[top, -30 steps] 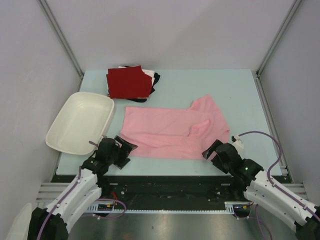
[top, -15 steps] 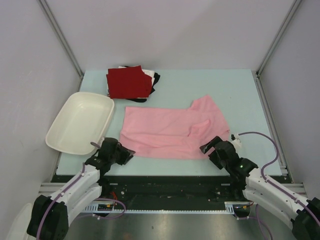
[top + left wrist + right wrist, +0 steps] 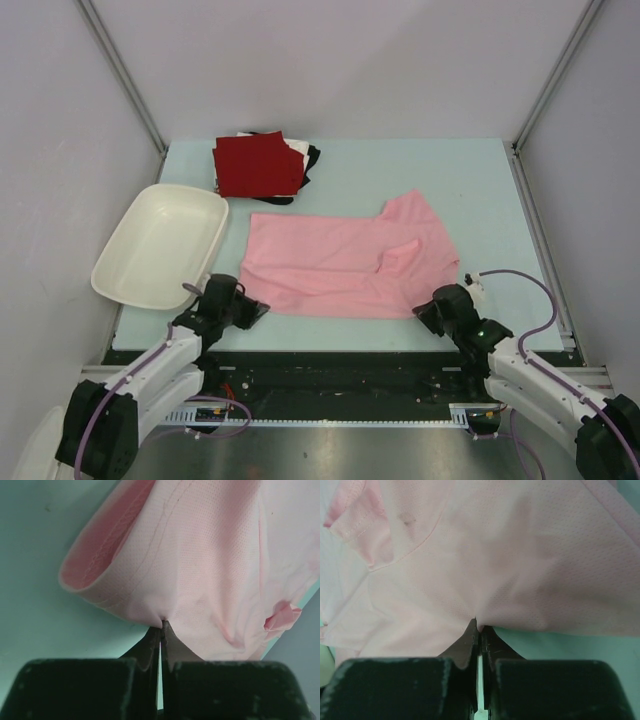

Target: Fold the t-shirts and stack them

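A light pink t-shirt (image 3: 345,262) lies spread across the green table, one sleeve pointing to the back right. My left gripper (image 3: 252,307) is shut on its near left corner; in the left wrist view the fingertips (image 3: 161,626) pinch the hem of the pink cloth (image 3: 210,555). At the near right corner my right gripper (image 3: 428,312) is shut on the edge, and the right wrist view shows the pink fabric (image 3: 485,550) puckered at its tips (image 3: 479,625). A folded dark red t-shirt (image 3: 257,164) tops a stack with white and black ones at the back left.
A white plastic tub (image 3: 160,243) sits tilted at the left edge of the table (image 3: 400,170), close to my left arm. Grey walls and metal posts enclose the table on three sides.
Both grippers have closed on the near edge of the pink t-shirt. The right gripper shifted slightly nearer and right; the left stayed at the shirt's corner.
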`<action>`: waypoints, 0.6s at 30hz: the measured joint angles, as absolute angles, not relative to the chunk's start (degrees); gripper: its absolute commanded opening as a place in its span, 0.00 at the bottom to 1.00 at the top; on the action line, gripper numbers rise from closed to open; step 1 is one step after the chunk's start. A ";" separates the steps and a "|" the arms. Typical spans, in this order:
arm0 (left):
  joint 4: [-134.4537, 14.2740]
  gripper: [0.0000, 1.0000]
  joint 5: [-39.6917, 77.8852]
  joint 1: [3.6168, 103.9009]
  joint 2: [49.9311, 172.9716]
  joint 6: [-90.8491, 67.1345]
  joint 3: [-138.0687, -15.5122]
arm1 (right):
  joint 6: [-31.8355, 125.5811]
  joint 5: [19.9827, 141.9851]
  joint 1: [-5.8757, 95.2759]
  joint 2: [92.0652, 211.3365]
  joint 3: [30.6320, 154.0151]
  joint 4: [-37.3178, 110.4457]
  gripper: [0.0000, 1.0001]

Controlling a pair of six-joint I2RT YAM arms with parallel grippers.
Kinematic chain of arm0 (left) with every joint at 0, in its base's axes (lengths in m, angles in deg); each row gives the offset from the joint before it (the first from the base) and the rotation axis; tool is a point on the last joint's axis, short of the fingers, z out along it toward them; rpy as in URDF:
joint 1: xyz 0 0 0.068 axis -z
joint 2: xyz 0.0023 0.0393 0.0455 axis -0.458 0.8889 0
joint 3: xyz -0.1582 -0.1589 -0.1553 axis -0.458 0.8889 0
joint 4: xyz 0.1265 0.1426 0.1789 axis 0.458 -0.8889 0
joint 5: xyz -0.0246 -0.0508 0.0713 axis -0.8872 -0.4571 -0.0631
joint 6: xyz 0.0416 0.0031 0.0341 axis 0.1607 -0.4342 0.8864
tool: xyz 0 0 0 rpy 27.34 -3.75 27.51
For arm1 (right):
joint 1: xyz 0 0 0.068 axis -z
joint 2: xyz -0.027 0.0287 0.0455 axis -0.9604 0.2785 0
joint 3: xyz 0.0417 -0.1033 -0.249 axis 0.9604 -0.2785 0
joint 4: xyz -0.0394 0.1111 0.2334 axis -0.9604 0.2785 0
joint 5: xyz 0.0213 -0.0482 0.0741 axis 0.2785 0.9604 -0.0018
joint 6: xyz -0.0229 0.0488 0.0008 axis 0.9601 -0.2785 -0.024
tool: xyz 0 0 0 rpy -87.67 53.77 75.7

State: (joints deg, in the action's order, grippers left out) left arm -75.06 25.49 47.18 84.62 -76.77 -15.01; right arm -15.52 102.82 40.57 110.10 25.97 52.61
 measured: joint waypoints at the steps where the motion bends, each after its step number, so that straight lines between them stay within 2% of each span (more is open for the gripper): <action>1: -75.32 0.00 25.51 47.18 84.23 -76.77 -15.01 | -15.54 102.76 40.57 110.06 25.95 52.85 0.00; 8: -83.56 0.00 25.90 47.18 74.63 -76.68 -13.59 | -16.07 102.65 39.41 106.41 25.97 56.96 0.00; 18: -95.60 0.00 26.30 47.18 61.17 -76.39 -13.46 | -20.20 104.22 32.00 97.86 26.16 67.78 0.00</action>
